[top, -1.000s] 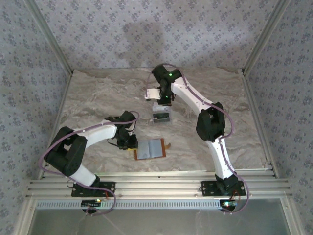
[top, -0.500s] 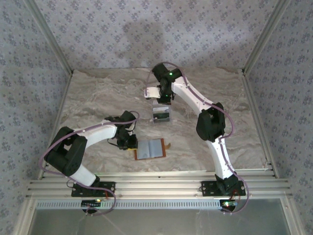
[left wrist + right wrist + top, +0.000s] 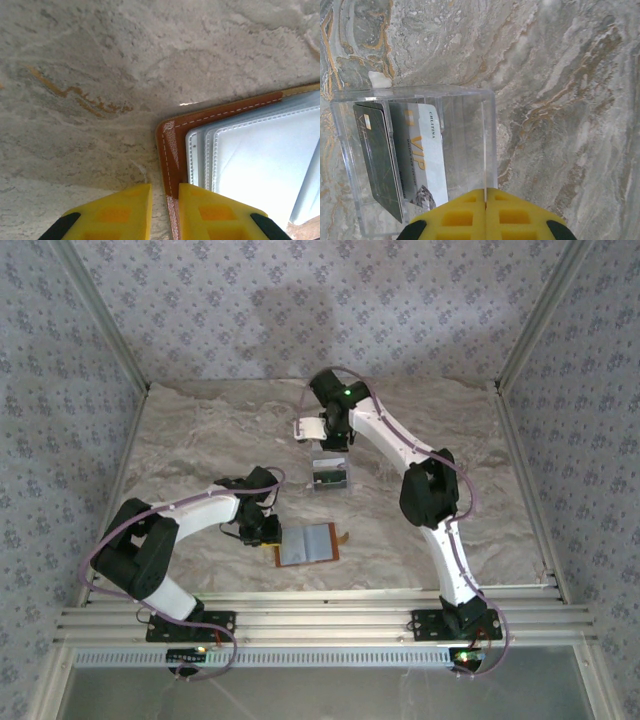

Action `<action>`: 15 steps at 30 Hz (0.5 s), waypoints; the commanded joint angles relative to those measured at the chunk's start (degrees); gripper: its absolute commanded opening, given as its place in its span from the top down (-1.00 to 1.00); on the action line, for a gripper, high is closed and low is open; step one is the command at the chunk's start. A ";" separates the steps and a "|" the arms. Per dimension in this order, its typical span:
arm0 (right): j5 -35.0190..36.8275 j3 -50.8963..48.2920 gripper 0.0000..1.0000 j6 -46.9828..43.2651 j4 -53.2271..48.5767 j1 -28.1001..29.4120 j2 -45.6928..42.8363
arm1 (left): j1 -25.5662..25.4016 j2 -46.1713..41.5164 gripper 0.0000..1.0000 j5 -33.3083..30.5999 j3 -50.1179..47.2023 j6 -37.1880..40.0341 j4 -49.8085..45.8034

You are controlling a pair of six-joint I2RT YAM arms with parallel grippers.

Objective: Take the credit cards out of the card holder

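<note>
- The card holder lies open and flat on the bench, lining upward, near the front edge. In the top view its long axis runs roughly 9 to 3 o'clock, slightly tilted, with the little tab at the 3 o'clock end.
- You cannot tell from these views whether any card is left in its pale sleeves.
- The left jaws sit at the holder's 9 o'clock edge, by a corner. In the left wrist view the yellow fingers stand a narrow slit apart. One is over bare bench, the other over the brown stitched border, which runs into the slit. Whether they pinch that border, press on it or hover above it, you cannot tell.
- Two credit cards stand side by side in the clear rack, one dark and one white. The rack is at the holder's 12 o'clock, apart from it.
- The right jaws hang at the rack's 12 o'clock side, pressed tip to tip. A thin pale line runs from the rack to their seam, and you cannot tell whether it is a card seen edge-on or a rack wall.
- My judgement is that the left arm is much the nearer to the holder. For another pull, your right arm must travel toward 6 o'clock, past the rack, and meet the holder across its long axis.
</note>
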 commanded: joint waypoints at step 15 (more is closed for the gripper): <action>-3.19 1.26 0.97 -9.95 -13.02 -0.40 3.04 | -0.03 0.25 0.57 -0.76 0.82 0.05 -1.86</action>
